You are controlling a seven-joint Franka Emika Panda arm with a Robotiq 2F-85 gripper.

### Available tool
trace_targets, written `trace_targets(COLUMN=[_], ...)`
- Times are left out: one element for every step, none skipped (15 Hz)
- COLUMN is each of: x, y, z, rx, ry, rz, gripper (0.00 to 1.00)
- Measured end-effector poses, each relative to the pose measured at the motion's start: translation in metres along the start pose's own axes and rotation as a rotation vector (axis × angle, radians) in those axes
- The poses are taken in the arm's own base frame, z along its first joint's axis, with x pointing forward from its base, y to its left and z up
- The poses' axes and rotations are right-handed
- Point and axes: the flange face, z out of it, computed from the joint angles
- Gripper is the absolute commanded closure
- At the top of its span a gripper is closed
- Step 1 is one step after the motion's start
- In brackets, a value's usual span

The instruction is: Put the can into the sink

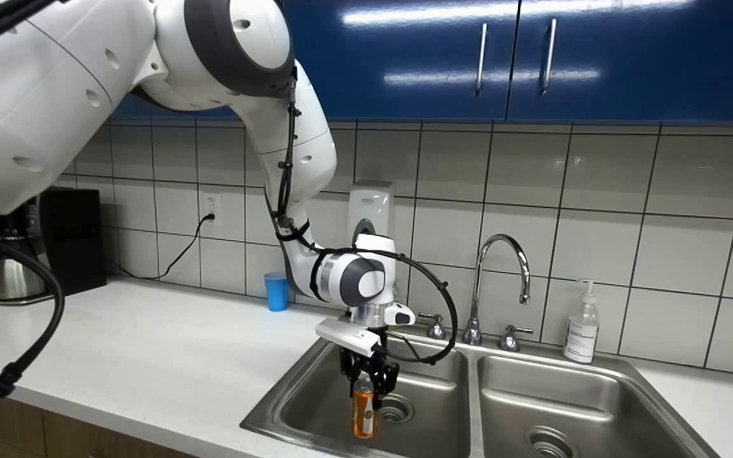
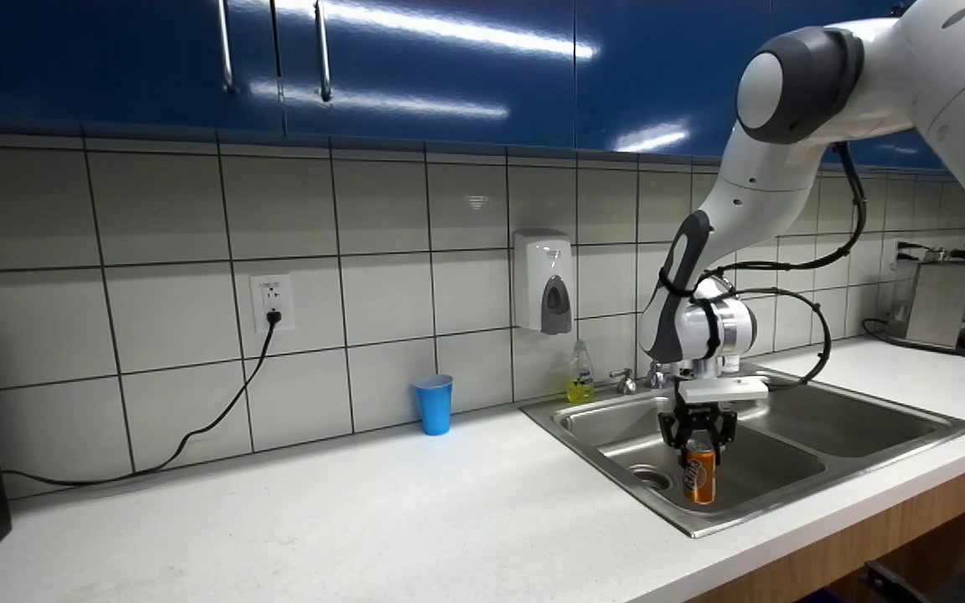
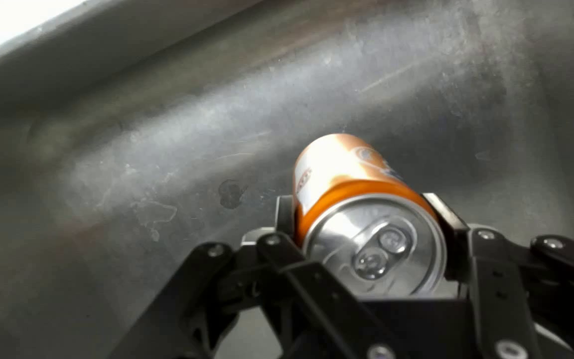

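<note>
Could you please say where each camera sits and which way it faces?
In an exterior view: from outside, facing the sink; arm enters from left.
In an exterior view: from outside, facing counter and wall; arm enters from right.
Wrist view: on the arm, facing down into the sink; gripper shows.
Both exterior views share can and blue cup.

Cabinets (image 1: 417,83): blue, glossy, closed, bar handles (image 1: 480,59) fitted. Wall (image 1: 519,168): pale tile, dark joints. Dispenser (image 2: 543,268): white, fixed to the wall. Cup (image 2: 435,406): blue, upright on the white tabletop (image 2: 348,519), near the wall, noted in both exterior views. Outlet (image 2: 271,295): plug (image 2: 273,317) seated, black cord (image 2: 198,432) running down to the tabletop and on toward a black box (image 1: 74,242). Pot (image 1: 18,278): steel, beside the box, partly hidden. Pump bottle (image 1: 581,334): clear, white-labelled, upright. Second bottle (image 2: 580,377): yellow-filled, lower than the dispenser. Appliance (image 2: 933,301): steel, far end of the tabletop, type undetermined. Panels (image 1: 70,432) below: wood.
</note>
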Motion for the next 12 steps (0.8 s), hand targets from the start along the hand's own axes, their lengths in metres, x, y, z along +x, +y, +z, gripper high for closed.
trace_targets(x=[0.002, 0.003, 0.004, 0.005, 0.006, 0.006, 0.006, 0.006, 0.006, 0.005, 0.004, 0.004], y=[0.001, 0.001, 0.0, -0.001, -0.001, -0.002, -0.003, -0.003, -0.004, -0.004, -0.004, -0.004], z=[0.004, 0.008, 0.011, 0.015, 0.018, 0.021, 0.024, 0.027, 0.03, 0.033, 0.036, 0.038], rx=[-0.001, -0.003, -0.003, -0.004, -0.004, -0.004, -0.005, -0.005, -0.005, -0.006, -0.006, -0.007], ry=[-0.003, -0.006, -0.008, -0.011, -0.014, -0.017, -0.021, -0.025, -0.028, -0.032, -0.037, -0.041], rz=[0.0, 0.0, -0.001, -0.002, -0.004, -0.005, -0.006, -0.007, -0.008, -0.009, -0.009, -0.009], gripper=[0.62, 0.62, 0.62, 0.62, 0.62, 0.62, 0.62, 0.62, 0.62, 0.62, 0.62, 0.62])
